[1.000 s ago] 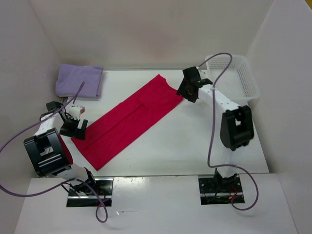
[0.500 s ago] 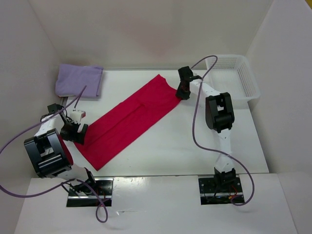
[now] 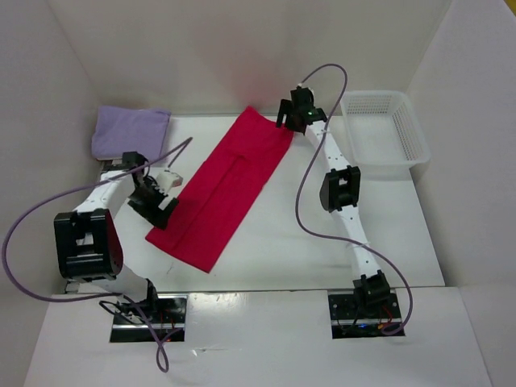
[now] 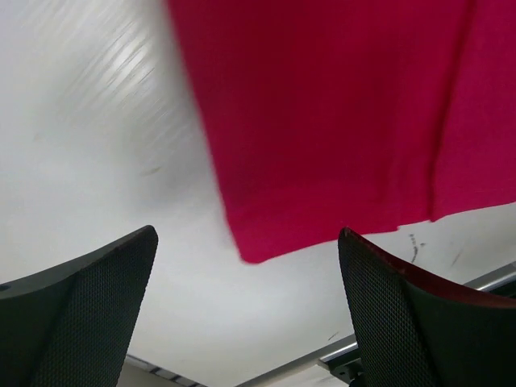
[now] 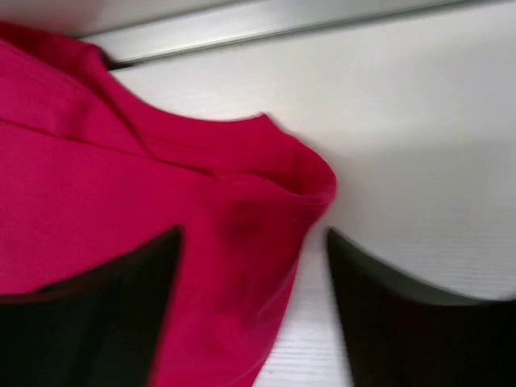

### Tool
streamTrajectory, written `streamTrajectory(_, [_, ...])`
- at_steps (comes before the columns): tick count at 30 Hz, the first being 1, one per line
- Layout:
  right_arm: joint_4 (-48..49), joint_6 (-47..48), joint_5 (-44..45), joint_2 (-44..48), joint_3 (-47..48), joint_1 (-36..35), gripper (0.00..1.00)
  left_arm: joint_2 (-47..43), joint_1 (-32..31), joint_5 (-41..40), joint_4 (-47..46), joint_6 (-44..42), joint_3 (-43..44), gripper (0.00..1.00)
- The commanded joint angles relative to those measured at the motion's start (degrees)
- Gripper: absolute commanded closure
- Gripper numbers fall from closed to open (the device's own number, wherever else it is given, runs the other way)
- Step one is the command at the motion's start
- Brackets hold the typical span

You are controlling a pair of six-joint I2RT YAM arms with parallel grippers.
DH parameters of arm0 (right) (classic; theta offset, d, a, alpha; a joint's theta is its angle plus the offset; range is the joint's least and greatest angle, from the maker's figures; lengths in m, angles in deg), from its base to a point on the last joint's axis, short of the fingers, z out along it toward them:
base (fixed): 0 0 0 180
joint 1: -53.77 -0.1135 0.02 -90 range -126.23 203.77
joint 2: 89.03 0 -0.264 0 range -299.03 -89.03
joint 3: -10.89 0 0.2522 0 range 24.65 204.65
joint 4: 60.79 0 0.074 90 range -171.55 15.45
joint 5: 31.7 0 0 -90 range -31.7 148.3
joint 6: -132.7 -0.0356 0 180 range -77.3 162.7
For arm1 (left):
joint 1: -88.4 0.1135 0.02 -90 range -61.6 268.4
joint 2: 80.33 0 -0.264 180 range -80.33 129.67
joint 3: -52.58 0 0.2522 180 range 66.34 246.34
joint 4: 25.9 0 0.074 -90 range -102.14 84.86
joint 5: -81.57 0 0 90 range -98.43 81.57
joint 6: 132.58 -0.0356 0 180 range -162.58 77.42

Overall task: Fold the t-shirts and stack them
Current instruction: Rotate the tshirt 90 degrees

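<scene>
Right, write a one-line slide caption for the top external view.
Red t-shirt, folded into a long strip, lies diagonally; folded lavender t-shirt back left, white basket back right.

White plastic mesh basket point(image 3: 413, 133), rectangular and upright, at the far right corner of the white table point(image 3: 274, 250), its long side along the right edge. 3 plain white panels enclose the table: back wall point(image 3: 242, 56), left wall point(image 3: 40, 121), right wall point(image 3: 476, 161). A white ledge point(image 3: 258, 339) runs along the near edge. Right wrist view: a grey metal strip point(image 5: 266, 20) borders the table's far edge.
</scene>
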Motion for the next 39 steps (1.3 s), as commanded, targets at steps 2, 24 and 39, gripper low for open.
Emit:
streamTrajectory(2, [-2.31,10.12,-3.94,1.22,7.3,-0.35,0.0,2.6,-6.44,-2.78,1.76,1.73,-1.05,0.01])
streamTrajectory(24, [15.31,-29.21,6.53,98.48,-101.3,-32.67,0.0,-21.98,2.33,10.83,-5.17,4.55,-8.08,0.01])
streamTrajectory(39, [21.59,-42.78,-1.63,66.99,-97.91,-53.53,0.51,-24.72,2.33,4.33,-11.07,11.23,-9.49,0.0])
